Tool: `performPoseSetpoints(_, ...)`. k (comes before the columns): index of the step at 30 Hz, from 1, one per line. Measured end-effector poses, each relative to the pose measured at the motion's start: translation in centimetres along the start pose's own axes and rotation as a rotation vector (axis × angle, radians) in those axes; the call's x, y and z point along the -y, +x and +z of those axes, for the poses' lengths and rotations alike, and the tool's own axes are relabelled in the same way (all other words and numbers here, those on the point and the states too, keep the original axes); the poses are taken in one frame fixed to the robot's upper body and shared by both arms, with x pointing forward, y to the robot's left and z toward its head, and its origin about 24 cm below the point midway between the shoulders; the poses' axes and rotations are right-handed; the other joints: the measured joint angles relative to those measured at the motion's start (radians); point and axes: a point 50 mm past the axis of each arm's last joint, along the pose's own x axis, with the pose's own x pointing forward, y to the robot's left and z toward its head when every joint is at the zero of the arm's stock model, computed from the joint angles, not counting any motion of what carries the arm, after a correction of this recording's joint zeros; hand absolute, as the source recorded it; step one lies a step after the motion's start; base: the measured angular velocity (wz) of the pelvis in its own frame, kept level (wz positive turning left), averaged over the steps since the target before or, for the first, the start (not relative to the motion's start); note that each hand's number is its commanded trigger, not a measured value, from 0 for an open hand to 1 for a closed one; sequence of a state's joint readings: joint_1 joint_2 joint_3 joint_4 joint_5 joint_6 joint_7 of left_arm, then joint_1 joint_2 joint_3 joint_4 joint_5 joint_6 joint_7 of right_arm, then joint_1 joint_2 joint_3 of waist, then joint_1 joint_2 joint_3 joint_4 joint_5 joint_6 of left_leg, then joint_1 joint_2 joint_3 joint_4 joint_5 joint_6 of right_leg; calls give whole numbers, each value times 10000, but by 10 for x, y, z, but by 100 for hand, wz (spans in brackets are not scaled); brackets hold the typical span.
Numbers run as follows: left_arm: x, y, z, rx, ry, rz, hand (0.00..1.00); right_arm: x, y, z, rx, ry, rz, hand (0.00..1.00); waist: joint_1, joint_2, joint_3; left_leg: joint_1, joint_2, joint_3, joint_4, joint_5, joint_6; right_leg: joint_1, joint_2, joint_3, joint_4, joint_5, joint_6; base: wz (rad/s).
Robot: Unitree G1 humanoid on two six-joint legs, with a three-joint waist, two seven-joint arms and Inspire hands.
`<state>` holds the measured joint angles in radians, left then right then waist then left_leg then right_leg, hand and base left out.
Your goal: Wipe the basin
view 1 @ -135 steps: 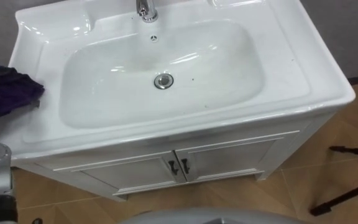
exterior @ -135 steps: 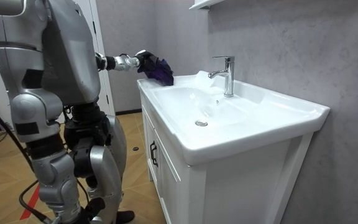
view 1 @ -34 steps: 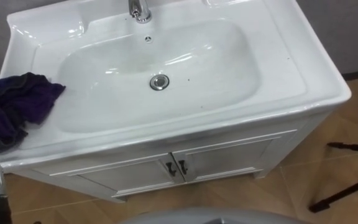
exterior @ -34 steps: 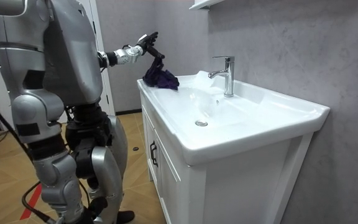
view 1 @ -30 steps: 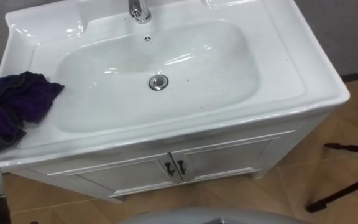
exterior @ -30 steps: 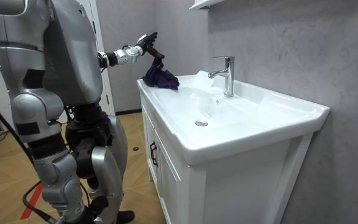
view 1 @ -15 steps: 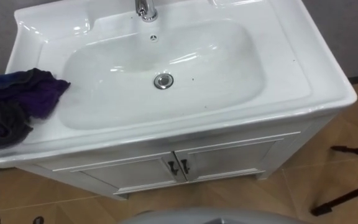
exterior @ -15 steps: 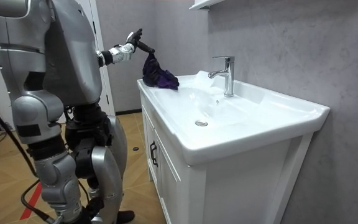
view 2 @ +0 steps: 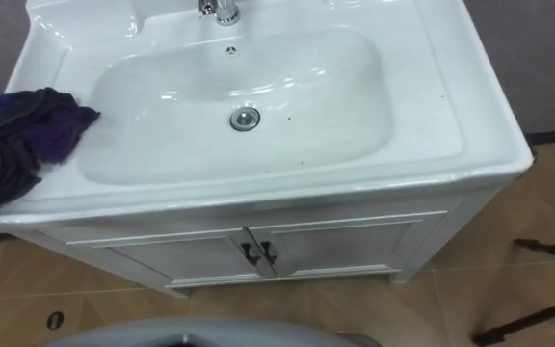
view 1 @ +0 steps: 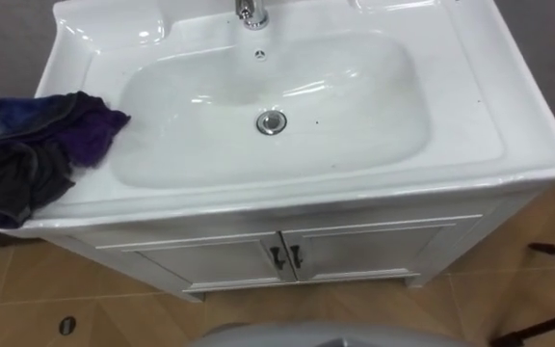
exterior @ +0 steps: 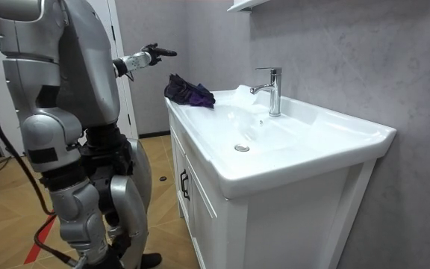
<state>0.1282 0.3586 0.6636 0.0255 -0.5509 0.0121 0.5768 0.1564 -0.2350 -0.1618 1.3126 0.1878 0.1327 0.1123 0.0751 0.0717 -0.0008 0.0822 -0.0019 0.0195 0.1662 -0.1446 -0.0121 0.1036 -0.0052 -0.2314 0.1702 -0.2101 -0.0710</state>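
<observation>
I am holding my left hand open in the air, clear of the purple cloth lying bunched on the left rim of the basin. To wipe well, I should be gripping it firmly and sweeping inward.

White glossy basin; cloth dk purple w/ grey-black folds; chrome tap; white cabinet w/ blk handles; tan wood-grain floor; mottled grey wall.
</observation>
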Motion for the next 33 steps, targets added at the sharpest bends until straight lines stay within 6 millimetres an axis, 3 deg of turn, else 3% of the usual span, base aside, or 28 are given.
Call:
performPoseSetpoints(10, 3, 0, 2, -219, -580, -435, 0, 5, -1, -5, -190, -880, -156, 0, -71, 114, -21, -29, -11, 11, 22, -1, -1, -55, -13, 64, 18, -3, 5, -1)
performPoseSetpoints(16, 1, 1, 7, 374, 103, -181, 0, 10, -2, -17, -453, -743, -244, 0, 130, 62, -39, -28, -31, -37, 19, -1, -1, -60, -42, 59, 17, -15, 7, -2)
performPoseSetpoints(25, -37, 7, 11, 739, 238, 2300, 0, 13, -2, -15, -320, -784, -759, 0, 496, 71, -35, -26, -87, -3, -6, -1, 0, -90, -95, 84, 13, -66, 29, -2)
performPoseSetpoints(33, -88, 8, -5, 52, 730, 4998, 0, 13, -2, -5, 228, -869, -933, 0, 972, 103, -71, -87, -124, -79, 22, -40, -1, -54, -126, -32, -22, -98, 75, 5)
